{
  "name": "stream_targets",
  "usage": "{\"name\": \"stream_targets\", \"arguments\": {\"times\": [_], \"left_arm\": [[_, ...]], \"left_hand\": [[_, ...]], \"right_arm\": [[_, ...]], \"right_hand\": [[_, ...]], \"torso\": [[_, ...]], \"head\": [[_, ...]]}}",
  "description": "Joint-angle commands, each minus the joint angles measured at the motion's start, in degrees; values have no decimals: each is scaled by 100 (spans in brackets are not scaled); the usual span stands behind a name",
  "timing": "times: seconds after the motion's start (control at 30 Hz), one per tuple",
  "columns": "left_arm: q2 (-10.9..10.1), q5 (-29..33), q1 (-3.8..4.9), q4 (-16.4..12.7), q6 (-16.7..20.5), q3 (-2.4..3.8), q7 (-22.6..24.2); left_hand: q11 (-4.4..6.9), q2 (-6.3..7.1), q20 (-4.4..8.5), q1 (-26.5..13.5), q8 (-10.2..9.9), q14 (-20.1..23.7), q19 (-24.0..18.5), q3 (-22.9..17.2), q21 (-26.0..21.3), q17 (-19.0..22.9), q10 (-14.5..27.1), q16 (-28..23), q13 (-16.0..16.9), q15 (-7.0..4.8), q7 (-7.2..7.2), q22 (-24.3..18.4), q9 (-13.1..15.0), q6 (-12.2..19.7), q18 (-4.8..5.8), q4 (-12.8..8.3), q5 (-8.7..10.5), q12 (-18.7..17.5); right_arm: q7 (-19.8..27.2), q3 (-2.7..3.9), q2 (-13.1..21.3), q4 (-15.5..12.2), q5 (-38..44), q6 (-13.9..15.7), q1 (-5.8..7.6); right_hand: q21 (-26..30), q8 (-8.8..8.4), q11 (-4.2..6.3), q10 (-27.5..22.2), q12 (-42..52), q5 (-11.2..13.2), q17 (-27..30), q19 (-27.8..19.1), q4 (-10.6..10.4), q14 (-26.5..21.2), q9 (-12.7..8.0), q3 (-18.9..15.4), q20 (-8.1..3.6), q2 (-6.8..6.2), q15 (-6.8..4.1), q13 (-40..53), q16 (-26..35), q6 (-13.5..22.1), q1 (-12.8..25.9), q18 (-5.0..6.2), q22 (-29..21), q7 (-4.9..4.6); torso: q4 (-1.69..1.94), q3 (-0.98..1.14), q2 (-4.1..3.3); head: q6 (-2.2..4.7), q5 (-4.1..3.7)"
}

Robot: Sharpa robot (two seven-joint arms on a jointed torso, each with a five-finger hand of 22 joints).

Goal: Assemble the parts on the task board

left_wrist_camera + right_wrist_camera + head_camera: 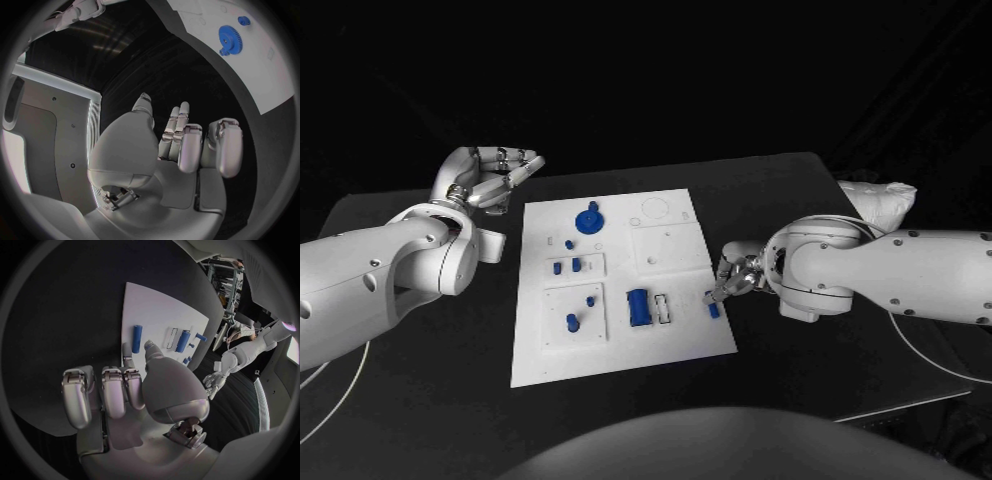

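The white task board (620,330) lies mid-table. On it are a blue gear (590,218), some small blue pegs (568,266), a blue oval piece (573,321), a blue block (638,306) and a blue cylinder (714,310) at its right edge. My right hand (733,275) hovers at that edge just above the cylinder (136,339), thumb and one finger reaching toward it, holding nothing. My left hand (488,178) hangs off the board's far left corner, fingers loosely bent and empty. The left wrist view has the gear (231,37) beyond that hand (181,145).
Black table (776,190) surrounds the board on all sides. A small white frame (665,309) sits on the board between the blue block and the cylinder. My right forearm (906,275) lies over the table's right side.
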State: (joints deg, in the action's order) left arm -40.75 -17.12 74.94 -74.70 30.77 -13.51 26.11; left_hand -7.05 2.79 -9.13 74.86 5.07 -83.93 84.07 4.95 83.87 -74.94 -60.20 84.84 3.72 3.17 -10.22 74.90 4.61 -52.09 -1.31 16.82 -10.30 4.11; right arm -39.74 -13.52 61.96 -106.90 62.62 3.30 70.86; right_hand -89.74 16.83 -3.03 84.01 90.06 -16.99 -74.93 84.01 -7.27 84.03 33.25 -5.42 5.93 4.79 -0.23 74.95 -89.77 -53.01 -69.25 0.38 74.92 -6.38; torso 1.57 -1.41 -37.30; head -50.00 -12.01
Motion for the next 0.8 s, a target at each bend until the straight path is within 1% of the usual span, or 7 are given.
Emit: {"name": "stream_targets", "arguments": {"times": [0.03,0.1,0.27,0.57,0.8], "left_arm": [[1,2,3,-22,-78,4,33],[-2,2,3,-26,-79,4,32],[-10,2,3,-33,-78,4,30],[-7,2,3,-31,-81,4,27],[-5,2,3,-29,-83,4,27]], "left_hand": [[2,-63,0,-8,-19,-144,63,37,-5,-440,13,-31,-2,-11,-1,1289,-1,-27,-34,-3,-29,-10],[2,-63,0,-8,-19,-144,63,37,-5,-440,13,-31,-2,-11,-1,1289,-1,-27,-34,-3,-29,-10],[2,-63,0,-8,-19,-144,63,37,-5,-440,13,-31,-2,-11,-1,1289,-1,-27,-34,-3,-29,-10],[2,-63,0,-8,-19,-144,63,37,-5,-440,13,-31,-2,-11,-1,1289,-1,-27,-34,-3,-29,-10],[2,-63,0,-8,-19,-144,63,37,-5,-440,13,-31,-2,-11,-1,1289,-1,-27,-34,-3,-29,-10]], "right_arm": [[-598,-4,-53,41,156,-120,-57],[-609,-4,-81,65,177,-131,-85],[-635,-4,-126,121,217,-174,-125],[-662,-4,-194,201,249,-266,-142],[-690,-4,-261,289,361,-398,-153]], "right_hand": [[-26,-30,45,599,-6,-39,-1507,599,-4,597,0,45,-28,-35,-55,1505,-23,-48,5,-38,1508,-2],[-26,-28,45,599,-6,-42,-1507,599,-4,597,1,46,-28,-36,-55,1505,-23,-50,7,-38,1508,-1],[-26,-22,48,599,-6,-58,-1507,599,0,597,7,56,-29,-38,-55,1505,-23,-55,10,-38,1508,3],[-26,-17,53,599,-6,-50,-1507,599,11,597,14,72,-29,-37,-55,1505,-23,-56,4,-38,1508,8],[-26,4,68,599,-6,-17,-1507,599,79,597,45,160,-35,-32,-63,1505,-23,-57,-50,-38,1508,25]], "torso": [[-2,4,-1],[5,5,-4],[-2,2,-2],[-7,0,1],[2,1,2]], "head": [[0,14],[0,11],[0,16],[0,7],[0,0]]}}
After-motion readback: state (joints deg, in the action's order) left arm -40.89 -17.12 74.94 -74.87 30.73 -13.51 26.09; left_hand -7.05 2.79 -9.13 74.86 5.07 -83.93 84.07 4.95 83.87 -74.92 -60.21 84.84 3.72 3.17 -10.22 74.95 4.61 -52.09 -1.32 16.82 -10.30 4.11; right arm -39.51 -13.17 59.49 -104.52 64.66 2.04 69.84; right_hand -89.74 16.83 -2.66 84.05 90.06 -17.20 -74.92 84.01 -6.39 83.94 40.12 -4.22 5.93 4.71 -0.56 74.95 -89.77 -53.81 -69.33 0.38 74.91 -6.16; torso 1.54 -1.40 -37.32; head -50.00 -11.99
